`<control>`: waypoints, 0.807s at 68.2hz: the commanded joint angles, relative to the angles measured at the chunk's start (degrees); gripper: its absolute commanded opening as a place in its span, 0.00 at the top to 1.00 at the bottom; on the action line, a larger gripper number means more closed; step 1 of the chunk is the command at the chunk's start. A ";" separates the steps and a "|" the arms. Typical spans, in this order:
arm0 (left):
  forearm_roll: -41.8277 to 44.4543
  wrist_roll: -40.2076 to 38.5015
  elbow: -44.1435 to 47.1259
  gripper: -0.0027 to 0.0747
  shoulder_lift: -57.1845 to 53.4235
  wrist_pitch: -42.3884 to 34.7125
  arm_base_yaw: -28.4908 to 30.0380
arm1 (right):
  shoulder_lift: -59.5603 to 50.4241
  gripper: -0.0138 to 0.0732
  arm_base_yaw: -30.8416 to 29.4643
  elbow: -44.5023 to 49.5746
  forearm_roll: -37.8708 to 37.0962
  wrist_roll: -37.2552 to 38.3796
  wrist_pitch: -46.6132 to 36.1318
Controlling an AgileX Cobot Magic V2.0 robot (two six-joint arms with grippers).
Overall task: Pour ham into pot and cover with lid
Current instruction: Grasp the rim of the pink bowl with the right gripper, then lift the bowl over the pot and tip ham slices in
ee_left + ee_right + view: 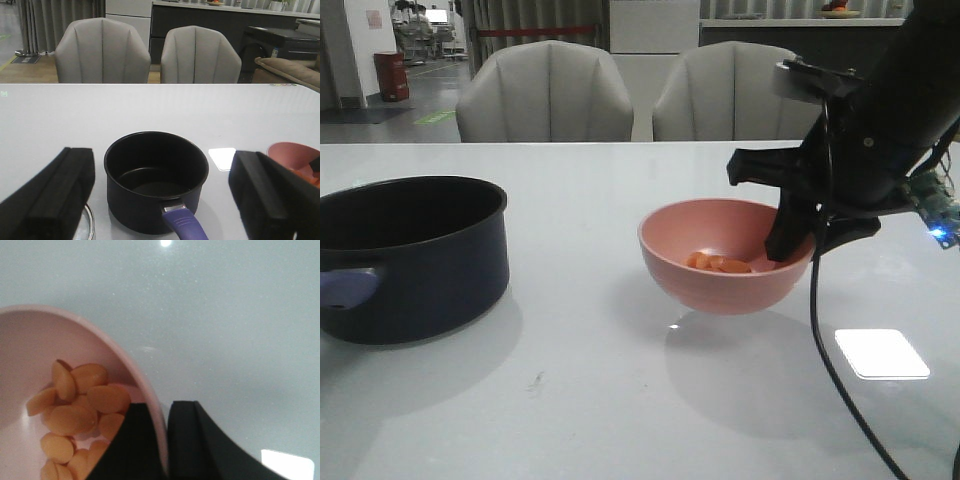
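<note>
On the far left of the white table [590, 400], seen from the front: dark navy pot [410, 255], upright, mouth open, nothing visible inside, purple-blue handle [345, 288] jutting toward the camera at the left edge. Well apart to its right, near mid-table: pink bowl [725, 255], holding the ham [718, 263] as a small heap of thin orange slices at the bottom. At the bowl's right rim: right gripper [790, 245], black, reaching down from the upper right, one finger inside the bowl and one outside. Further right on the tabletop, a bright rectangular patch of reflected light [881, 353]. Behind the table, two grey chairs [545, 92].

From the left wrist: left gripper [160, 195] spread wide, holding nothing, hanging back from the pot [156, 177], which shows between its black fingers [55, 192]; purple-blue handle [184, 227] pointing toward the camera. Beside the left-hand finger, a curved shiny rim [89, 222], too little visible to name for certain.

From the right wrist: right gripper [167, 440] pinched narrow on the bowl's rim [150, 400], wall clamped between the two fingers; ham slices [80, 410] piled just beside the inner finger.
</note>
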 commanded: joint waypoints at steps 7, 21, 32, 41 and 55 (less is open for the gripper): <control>-0.42 -0.04 -1.46 0.21 0.85 -4.98 -0.36 | -4.24 0.69 2.01 -8.24 2.27 -3.90 1.74; -0.42 -0.04 -1.46 0.21 0.85 -4.98 -0.36 | -4.04 0.69 11.25 -19.42 2.12 -13.97 2.21; -0.42 -0.04 -1.46 0.21 0.85 -4.98 -0.36 | -0.22 0.69 17.79 -27.88 2.06 -13.97 -2.56; -0.42 -0.04 -1.46 0.21 0.85 -4.98 -0.36 | 3.83 0.69 20.83 -32.63 1.69 -13.97 -11.15; -0.42 -0.04 -1.46 0.21 0.85 -4.98 -0.36 | 8.15 0.69 22.72 -32.85 -0.32 -14.27 -31.81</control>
